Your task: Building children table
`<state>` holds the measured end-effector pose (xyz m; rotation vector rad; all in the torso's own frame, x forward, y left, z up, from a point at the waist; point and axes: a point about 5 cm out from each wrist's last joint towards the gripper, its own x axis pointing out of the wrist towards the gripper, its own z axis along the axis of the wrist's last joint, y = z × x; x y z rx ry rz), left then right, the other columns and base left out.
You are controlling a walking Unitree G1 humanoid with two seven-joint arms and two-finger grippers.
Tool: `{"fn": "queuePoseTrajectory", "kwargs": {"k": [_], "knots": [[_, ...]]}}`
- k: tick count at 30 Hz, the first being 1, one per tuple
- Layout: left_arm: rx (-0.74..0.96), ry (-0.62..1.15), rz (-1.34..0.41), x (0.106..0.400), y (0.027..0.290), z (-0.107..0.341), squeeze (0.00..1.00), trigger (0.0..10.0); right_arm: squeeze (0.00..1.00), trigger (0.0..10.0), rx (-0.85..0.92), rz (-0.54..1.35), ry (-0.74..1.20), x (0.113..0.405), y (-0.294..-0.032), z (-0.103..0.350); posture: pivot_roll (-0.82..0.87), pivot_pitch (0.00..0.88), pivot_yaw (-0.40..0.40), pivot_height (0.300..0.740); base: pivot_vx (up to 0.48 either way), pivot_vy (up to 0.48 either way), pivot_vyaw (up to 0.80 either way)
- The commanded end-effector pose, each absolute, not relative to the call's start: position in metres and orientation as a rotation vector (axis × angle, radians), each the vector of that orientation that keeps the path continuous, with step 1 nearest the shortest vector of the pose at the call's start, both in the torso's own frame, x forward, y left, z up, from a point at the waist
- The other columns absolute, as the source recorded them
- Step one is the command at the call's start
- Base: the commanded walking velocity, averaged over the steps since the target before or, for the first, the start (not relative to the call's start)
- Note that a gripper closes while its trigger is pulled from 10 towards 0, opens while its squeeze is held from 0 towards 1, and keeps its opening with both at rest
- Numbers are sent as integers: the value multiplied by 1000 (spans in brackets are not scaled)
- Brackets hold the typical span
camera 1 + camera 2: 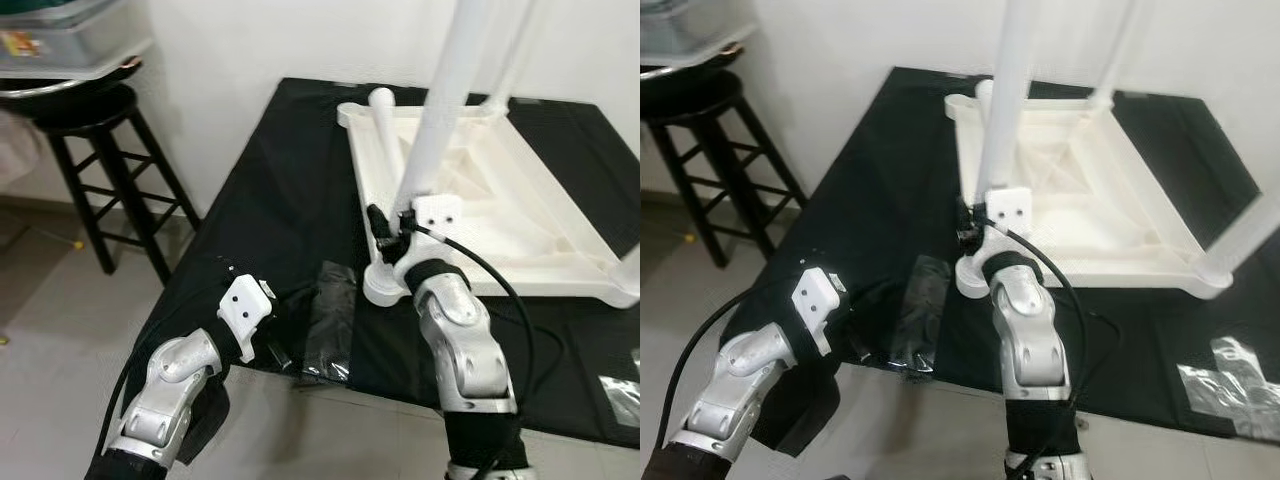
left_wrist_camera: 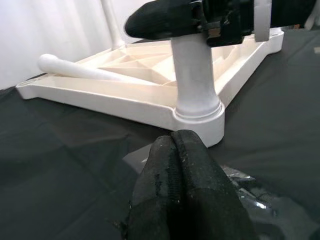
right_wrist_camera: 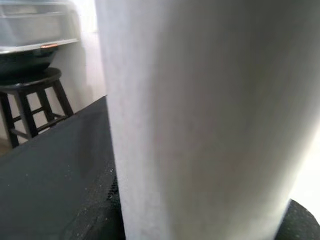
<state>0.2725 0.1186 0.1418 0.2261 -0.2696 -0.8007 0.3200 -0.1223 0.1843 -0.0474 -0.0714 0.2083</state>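
A white children's table (image 1: 520, 230) lies upside down on a black cloth (image 1: 270, 200). Its near-left leg (image 1: 435, 130) stands upright in the corner socket (image 2: 200, 117). My right gripper (image 1: 395, 235) is shut on this leg just above the socket; the leg (image 3: 200, 115) sits very close in the right wrist view. A loose white leg (image 1: 388, 125) lies inside the tabletop frame. Other legs stand at the far corner (image 1: 510, 50) and the right corner (image 1: 630, 265). My left gripper (image 2: 172, 140) rests shut on the cloth, a short way to the left of that socket, holding nothing.
A clear plastic bag (image 1: 330, 320) lies on the cloth beside my left gripper, and another (image 1: 1230, 385) lies at the right front. A black stool (image 1: 90, 120) carrying a grey bin (image 1: 60, 45) stands to the left. A white wall is behind.
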Motion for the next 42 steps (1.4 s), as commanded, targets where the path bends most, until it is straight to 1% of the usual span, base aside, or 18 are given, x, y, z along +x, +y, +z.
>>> {"fn": "queuePoseTrajectory", "kwargs": {"k": [1, 2, 3, 5, 6, 10, 11, 14, 17, 19, 20, 21, 26, 27, 31, 32, 33, 42], "knots": [[233, -261, -814, 272, 118, 140, 0, 10000, 0, 0, -56, 210, 123, 319, -124, 145, 22, 127, -9, 740, 0, 0, 0], [232, -262, -805, 272, 119, 140, 0, 10000, 0, 745, -65, 197, 124, 324, -125, 148, 21, 128, -7, 740, 0, 0, 0], [230, -264, -797, 272, 119, 140, 0, 10000, 0, 10000, -65, 205, 121, 326, -123, 151, 20, 127, -8, 740, 0, 0, 0], [229, -264, -792, 272, 119, 140, 0, 10000, 0, 10000, -63, 209, 120, 327, -122, 154, 20, 127, -8, 740, 0, 0, 0], [228, -265, -791, 272, 119, 140, 0, 10000, 1000, 10000, -54, 237, 106, 329, -120, 158, 19, 126, -8, 740, 0, 0, 0], [227, -263, -800, 273, 117, 140, 0, 10000, 1000, 10000, -24, 265, 75, 333, -118, 171, 15, 124, -9, 740, 0, 0, 0], [226, -263, -804, 273, 116, 139, 0, 10000, 1000, 10000, -23, 322, 38, 339, -119, 181, 16, 124, -11, 740, 0, 0, 0], [225, -263, -804, 273, 116, 140, 0, 10000, 1000, 10000, -32, 353, 22, 341, -120, 185, 15, 122, -12, 740, 0, 0, 0], [222, -265, -800, 273, 116, 139, 0, 10000, 1000, 10000, -116, 564, -15, 349, -119, 200, 18, 119, -14, 740, 0, 0, 0], [222, -265, -799, 273, 116, 139, 0, 10000, 1000, 10000, -135, 606, -20, 349, -119, 202, 18, 119, -14, 740, 0, 0, 0], [222, -265, -799, 273, 115, 139, 0, 10000, 302, 10000, -143, 687, -42, 351, -119, 208, 18, 119, -14, 740, 0, 0, 0], [222, -265, -799, 273, 115, 139, 0, 10000, 0, 10000, -143, 751, -60, 352, -119, 213, 21, 114, -15, 740, 0, 0, 0], [223, -263, -801, 273, 115, 138, 0, 10000, 0, 10000, -193, 1012, -37, 351, -119, 209, 27, 110, -15, 740, 0, 0, 0], [223, -263, -801, 273, 115, 138, 0, 10000, 0, 10000, -193, 1012, -37, 351, -119, 209, 27, 110, -15, 740, 0, 0, 0], [223, -262, -801, 272, 115, 138, 0, 10000, 0, 10000, -217, 1134, 31, 350, -122, 196, 44, 106, -13, 740, 0, 0, 0], [223, -261, -803, 272, 115, 138, 0, 10000, 0, 8078, -202, 1137, 44, 353, -124, 194, 51, 105, -13, 740, 0, 0, 0], [223, -260, -805, 271, 114, 137, 0, 10000, 0, 0, -183, 1126, 51, 357, -127, 194, 57, 103, -12, 740, 0, 0, 0], [223, -258, -810, 271, 114, 137, 0, 10000, 0, 0, -154, 1065, 82, 366, -148, 185, 56, 108, -10, 740, 0, 0, 0]]}}
